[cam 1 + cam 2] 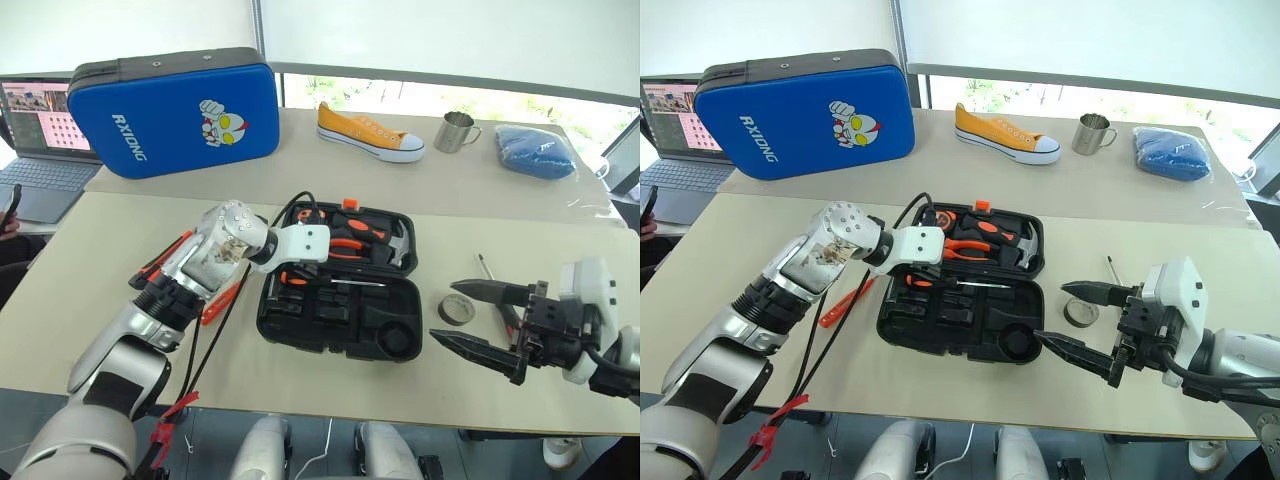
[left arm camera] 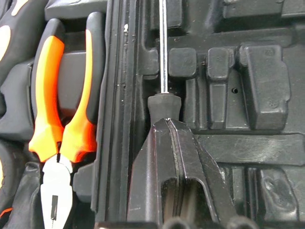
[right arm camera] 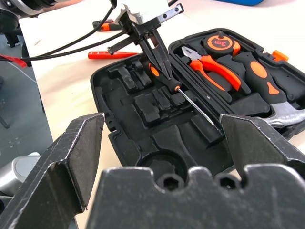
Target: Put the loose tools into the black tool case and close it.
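Over the black tool case [image 1: 300, 325], left gripper [image 3: 159, 62] angles down, jaws shut above a screwdriver [image 3: 183, 95].

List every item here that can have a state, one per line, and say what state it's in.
Black tool case: open, flat on the table.
Left gripper: shut above the screwdriver, over the case.
Right gripper: open, holding nothing.
Tape roll: loose on the table, beside the case.
Blue zip case: closed.
Laptop: open, screen on.
Metal mug: upright.
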You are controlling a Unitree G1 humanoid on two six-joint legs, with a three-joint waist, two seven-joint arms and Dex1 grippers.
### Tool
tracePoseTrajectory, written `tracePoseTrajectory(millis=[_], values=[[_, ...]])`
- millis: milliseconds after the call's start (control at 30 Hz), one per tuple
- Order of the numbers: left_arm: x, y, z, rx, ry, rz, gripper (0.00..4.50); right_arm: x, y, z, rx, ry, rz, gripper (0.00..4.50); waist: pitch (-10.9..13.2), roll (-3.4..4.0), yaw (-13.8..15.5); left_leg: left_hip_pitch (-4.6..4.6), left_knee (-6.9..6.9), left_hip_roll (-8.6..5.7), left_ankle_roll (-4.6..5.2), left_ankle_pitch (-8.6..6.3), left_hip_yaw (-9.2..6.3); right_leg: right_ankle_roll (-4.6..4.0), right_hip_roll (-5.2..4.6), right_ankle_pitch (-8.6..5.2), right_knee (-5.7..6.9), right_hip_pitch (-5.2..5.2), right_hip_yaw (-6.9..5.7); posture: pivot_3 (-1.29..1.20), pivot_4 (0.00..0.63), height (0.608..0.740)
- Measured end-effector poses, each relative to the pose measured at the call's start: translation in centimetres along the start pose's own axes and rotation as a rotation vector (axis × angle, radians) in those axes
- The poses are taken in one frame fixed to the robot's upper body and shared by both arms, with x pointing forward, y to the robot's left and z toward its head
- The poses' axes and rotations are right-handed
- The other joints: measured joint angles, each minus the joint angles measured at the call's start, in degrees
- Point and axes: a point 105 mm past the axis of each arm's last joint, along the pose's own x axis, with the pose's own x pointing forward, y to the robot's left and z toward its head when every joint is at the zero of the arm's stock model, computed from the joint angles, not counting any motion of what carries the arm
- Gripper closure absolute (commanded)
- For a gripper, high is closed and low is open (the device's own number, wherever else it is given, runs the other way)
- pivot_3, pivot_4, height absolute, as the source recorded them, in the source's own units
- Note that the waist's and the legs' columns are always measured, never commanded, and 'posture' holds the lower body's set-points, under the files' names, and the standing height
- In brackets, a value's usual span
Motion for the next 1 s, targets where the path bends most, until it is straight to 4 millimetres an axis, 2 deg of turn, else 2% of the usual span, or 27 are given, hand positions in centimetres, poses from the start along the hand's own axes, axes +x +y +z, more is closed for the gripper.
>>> tracePoseTrajectory(millis=[233,367,467,567,700,733,800,900,1000], values=[[1.0,-0.1,-0.2,0.173,0.062,-0.004,4.49,0.0,0.0,-0.1,0.0,0.003,-0.003,0.0,-0.1,0.16,0.1,0.3,0.02,-0.01,0.02,-0.01,0.0,0.02,-0.02,0.0,-0.05,0.32,0.0,0.0,0.15,0.739],[1.2,0.1,-0.3,0.187,0.062,0.009,4.49,-0.1,-0.4,-0.3,0.0,0.006,-0.036,0.0,-0.2,0.23,0.2,0.76,0.02,0.02,0.09,-0.05,-0.04,0.1,-0.04,-0.05,-0.18,0.9,-0.03,0.0,0.15,0.739],[0.7,-0.2,-0.7,0.063,-0.008,0.022,4.49,-0.4,-1.4,-1.2,0.005,0.022,-0.135,0.0,-0.2,0.25,0.0,0.7,0.02,0.06,0.09,-0.06,-0.05,0.11,-0.02,-0.04,-0.17,0.82,-0.02,0.0,0.15,0.739],[-0.9,-0.7,-0.7,-0.112,-0.145,0.026,4.49,-1.2,-2.8,-2.8,0.044,0.03,-0.277,0.0,-0.2,0.25,-0.4,0.21,0.02,0.1,0.08,-0.05,-0.05,0.09,-0.02,-0.04,0.06,0.2,0.01,0.0,0.15,0.739],[-6.2,0.1,2.2,-0.209,-0.417,0.08,3.35,-3.5,-3.6,-5.9,0.13,0.068,-0.454,0.0,-0.2,0.29,-0.2,-0.11,0.09,0.07,0.07,-0.03,-0.1,0.08,-0.08,-0.03,0.18,-0.12,0.0,0.0,0.15,0.739],[-8.0,0.1,3.2,-0.221,-0.492,0.08,3.08,-4.9,-3.7,-6.8,0.153,0.093,-0.52,0.0,-0.2,0.32,-0.1,-0.09,0.09,0.04,0.08,-0.04,-0.1,0.1,-0.12,-0.04,0.15,-0.05,0.01,0.0,0.15,0.739],[-9.9,-0.4,4.3,-0.231,-0.564,0.055,2.43,-7.2,-3.9,-7.8,0.179,0.127,-0.61,0.0,-0.2,0.34,0.0,-0.02,0.1,0.02,0.09,-0.04,-0.1,0.13,-0.13,-0.06,0.09,0.07,0.0,0.0,0.15,0.739],[-11.2,-1.1,5.8,-0.271,-0.648,-0.008,1.25,-11.4,-2.8,-9.2,0.228,0.207,-0.709,0.0,-0.3,0.4,0.0,0.05,0.1,0.02,0.09,-0.04,-0.09,0.16,-0.1,-0.08,0.05,0.14,0.01,0.0,0.15,0.739],[-11.4,-1.5,6.2,-0.272,-0.668,-0.038,0.2,-14.0,-1.6,-9.6,0.248,0.267,-0.733,0.0,-0.3,0.43,-0.4,0.1,0.09,0.05,0.09,-0.05,-0.05,0.14,-0.04,-0.09,0.05,0.13,0.05,0.0,0.15,0.739]])
